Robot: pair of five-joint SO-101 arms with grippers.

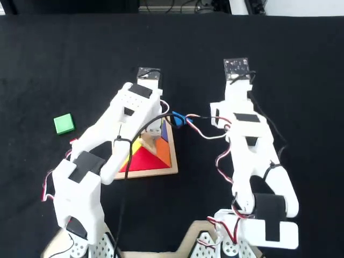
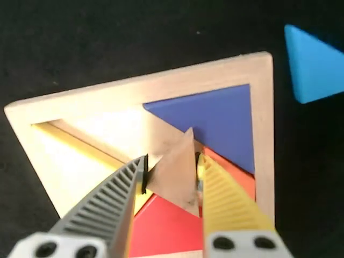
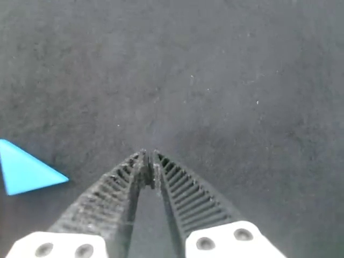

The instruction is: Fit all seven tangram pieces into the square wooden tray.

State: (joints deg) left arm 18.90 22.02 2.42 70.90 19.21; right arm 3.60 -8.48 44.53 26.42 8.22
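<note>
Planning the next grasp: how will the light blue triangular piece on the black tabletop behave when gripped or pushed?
The light blue triangular piece looks rigid and flat, so it probably won't flex. Lying flat, it should slide rather than roll. Its angled edges might slip out of a pinch.

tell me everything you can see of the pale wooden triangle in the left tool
The pale wooden triangle is a small flat piece of bare, light-brown wood, one sharp corner pointing away from the left tool. It seems tipped up, not lying flat, pinched between the grey finger and the yellow finger. It hangs over the middle of the square wooden tray, beside the dark blue piece and the red piece. Whether it touches the tray floor is unclear.
</note>
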